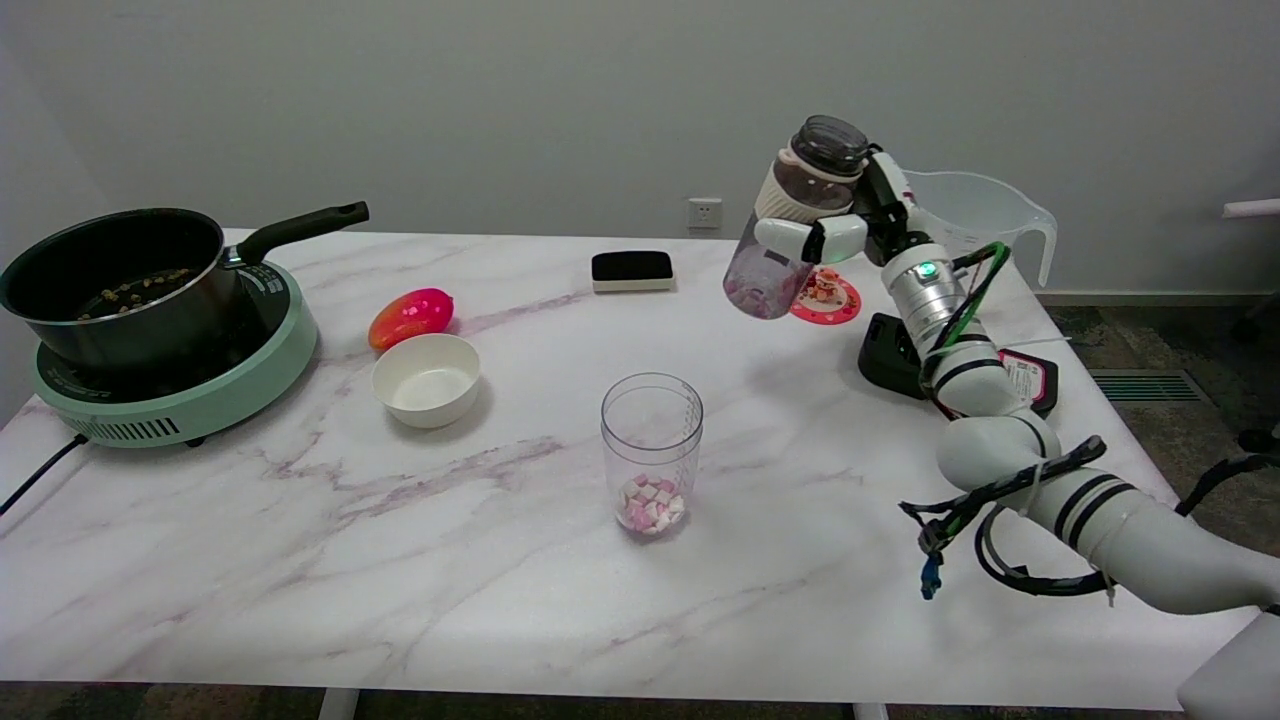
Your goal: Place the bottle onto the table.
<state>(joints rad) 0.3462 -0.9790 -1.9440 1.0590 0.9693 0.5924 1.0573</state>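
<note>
With our right hand (850, 225) wrapped around the bottle (795, 215), held tilted in the air near the table's (300, 560) far right corner, we should right it, lower it flat, then spread the fingers.

— Where's the right arm?

— It comes in from the lower right and rises up over the far right side, white segments bent at the elbow, cables looped along it.

— And the right hand (850, 225)?

— Raised in the air — its fingers (800, 238) wrapped around the bottle (795, 215), holding it tilted, cap uppermost.
</note>
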